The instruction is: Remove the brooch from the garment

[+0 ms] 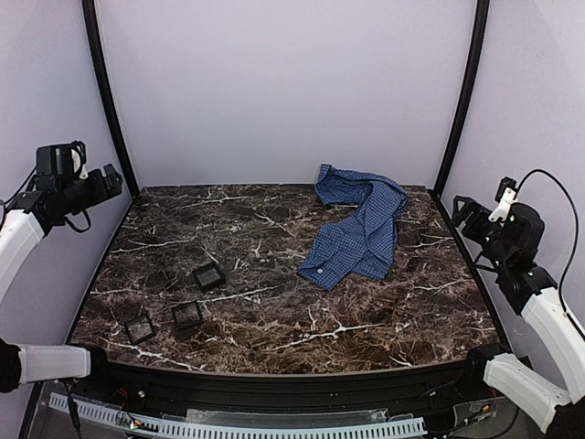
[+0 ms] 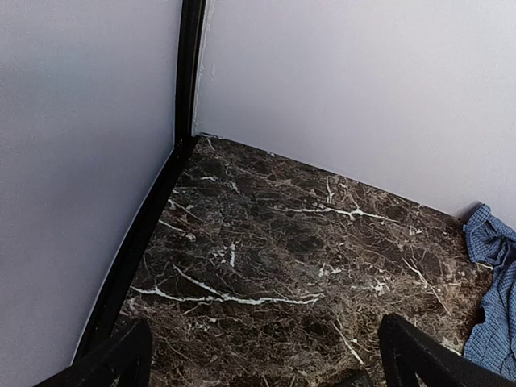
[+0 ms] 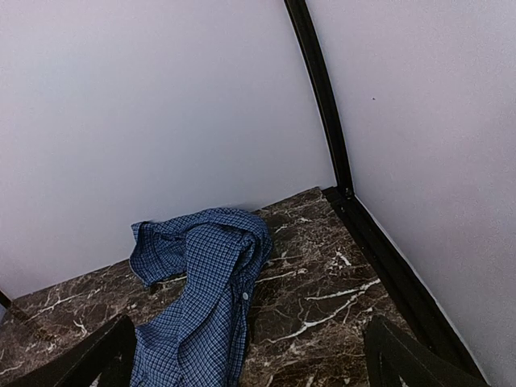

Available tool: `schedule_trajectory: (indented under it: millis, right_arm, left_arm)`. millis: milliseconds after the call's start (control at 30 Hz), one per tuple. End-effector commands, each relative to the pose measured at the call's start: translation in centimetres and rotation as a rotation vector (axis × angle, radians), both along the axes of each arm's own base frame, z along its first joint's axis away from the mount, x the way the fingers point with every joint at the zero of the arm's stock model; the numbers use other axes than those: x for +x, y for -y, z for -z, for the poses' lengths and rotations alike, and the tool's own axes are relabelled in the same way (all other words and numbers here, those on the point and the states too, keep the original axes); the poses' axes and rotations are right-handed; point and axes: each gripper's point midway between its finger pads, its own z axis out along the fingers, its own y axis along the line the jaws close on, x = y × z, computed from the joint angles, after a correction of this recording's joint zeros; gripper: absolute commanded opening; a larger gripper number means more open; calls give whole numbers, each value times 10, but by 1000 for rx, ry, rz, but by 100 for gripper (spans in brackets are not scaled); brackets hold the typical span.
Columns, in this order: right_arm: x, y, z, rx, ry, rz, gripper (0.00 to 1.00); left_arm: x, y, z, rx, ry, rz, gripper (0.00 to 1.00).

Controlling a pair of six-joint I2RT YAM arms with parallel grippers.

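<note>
Marble tabletop (image 1: pixel 274 302); garment (image 1: pixel 358 233), brooch on it

Top view looks down; raised wrist views share the garment (image 1: pixel 358 229).

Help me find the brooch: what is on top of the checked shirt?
On the shirt, only its own folds and the small pale brooch show. Anything tucked in the folds or underneath is hidden.
</note>
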Motion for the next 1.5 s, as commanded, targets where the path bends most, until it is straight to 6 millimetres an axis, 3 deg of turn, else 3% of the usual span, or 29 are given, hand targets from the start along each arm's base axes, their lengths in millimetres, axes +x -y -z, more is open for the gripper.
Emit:
schedule_trajectory:
  millis: [0, 100, 233, 300, 333, 500, 633, 700, 833, 1033, 1267, 1467]
  right_arm:
    - [-1, -2, -8, -11, -2, -15, 99]
    - [1, -7, -6, -10, -30, -43, 99]
    - [13, -23, 1, -1, -115, -133, 97]
    - [25, -35, 18, 17, -205, -191, 96]
    - [30, -42, 26, 26, -248, -220, 95]
    - [61, -67, 90, 43, -500, -322, 90]
    - [84, -82, 126, 88, -594, -378, 88]
    - [93, -90, 140, 101, -629, -397, 86]
    - [107, -108, 164, 116, -682, -439, 75]
    - [119, -123, 197, 142, -741, -446, 65]
    - [128, -132, 214, 132, -772, -450, 52]
    - [127, -138, 214, 120, -772, -470, 10]
  left_arm:
    - [-5, -5, 1, 27, 0, -26, 100]
    - [-5, -6, 0, 21, 12, -40, 100]
    - [-1, 13, -8, -34, 86, 56, 100]
    - [5, 26, -14, -56, 101, 110, 100]
    - [9, 34, -5, -47, 64, 132, 100]
    - [24, 100, 6, -11, -26, 338, 100]
    - [30, 141, 36, -6, -115, 487, 100]
    - [29, 151, 53, -27, -164, 535, 100]
    - [23, 161, 71, -40, -225, 574, 100]
    - [19, 165, 64, -48, -207, 596, 100]
    - [18, 164, 63, -42, -209, 595, 100]
    - [17, 165, 62, -47, -210, 598, 100]
